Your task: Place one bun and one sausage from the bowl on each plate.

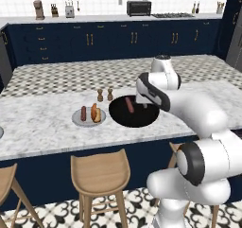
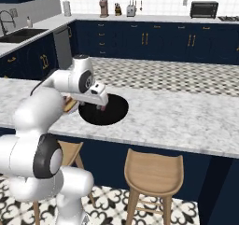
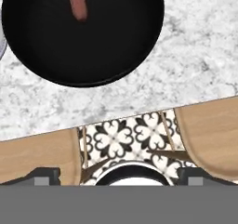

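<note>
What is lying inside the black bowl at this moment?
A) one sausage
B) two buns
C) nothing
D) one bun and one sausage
A: in the left base view and the hand view, the black bowl holds a single sausage, and no bun is seen beside it.

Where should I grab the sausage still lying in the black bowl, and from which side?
Grip the sausage at its middle, coming straight down from above, fingers either side of its narrow width. It lies flat and alone in the shallow bowl, so nothing crowds it, and the low rim probably blocks a side approach. The gripper's fingertips are spread apart.
</note>
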